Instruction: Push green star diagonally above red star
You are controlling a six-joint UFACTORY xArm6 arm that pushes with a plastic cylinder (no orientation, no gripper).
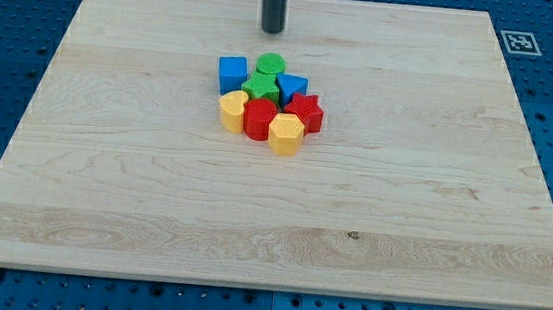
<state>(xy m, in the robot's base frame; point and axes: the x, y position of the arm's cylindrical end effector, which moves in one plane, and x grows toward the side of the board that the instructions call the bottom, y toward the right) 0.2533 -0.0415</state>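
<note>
The green star (260, 87) sits in a tight cluster near the board's middle, just left of and slightly above the red star (305, 111). A blue block (291, 87) lies between them at the top. My tip (271, 29) is just beyond the cluster, a short gap behind the green round block (271, 64), touching no block.
The cluster also holds a blue cube (231, 74) at the left, a yellow block (231, 110), a red block (259, 118) and a yellow hexagon-like block (285, 134) at the bottom. The wooden board (103, 190) lies on a blue perforated table. A marker tag (518, 41) is at the top right.
</note>
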